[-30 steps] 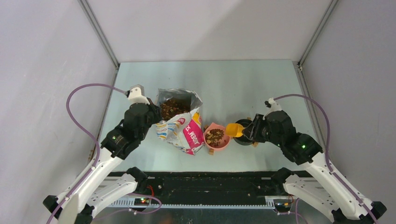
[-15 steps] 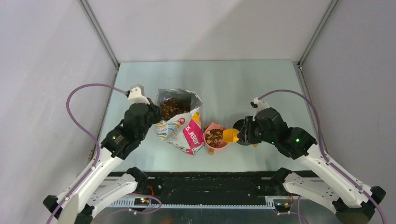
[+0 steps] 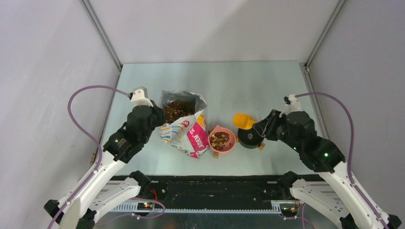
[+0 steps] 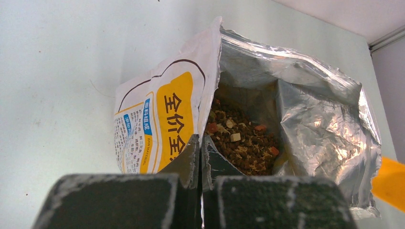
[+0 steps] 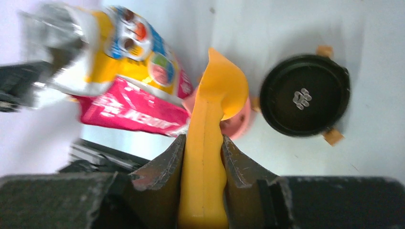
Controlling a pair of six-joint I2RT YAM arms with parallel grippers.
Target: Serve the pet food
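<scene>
The pet food [image 3: 175, 109] fills the open foil bag [image 3: 187, 135], and more lies in the pink bowl [image 3: 222, 140]. My left gripper [image 3: 156, 118] is shut on the bag's left rim; in the left wrist view its jaws [image 4: 200, 144] pinch the bag's edge [image 4: 157, 114], with pet food [image 4: 243, 143] just beyond. My right gripper [image 3: 258, 127] is shut on the handle of a yellow scoop [image 3: 243, 120], held above the table. In the right wrist view the scoop [image 5: 220, 86] hides part of the pink bowl [image 5: 241, 123]. The black bowl [image 5: 305, 95] holds no kibble.
Grey enclosure walls close in the table [image 3: 229, 86] on the left, back and right. A black rail [image 3: 210, 188] runs along the near edge between the arm bases. Small tan tabs [image 5: 333, 136] stick out from under the black bowl.
The right arm first tipped the scoop over the pink bowl, then lifted it higher. The left arm has not moved.
</scene>
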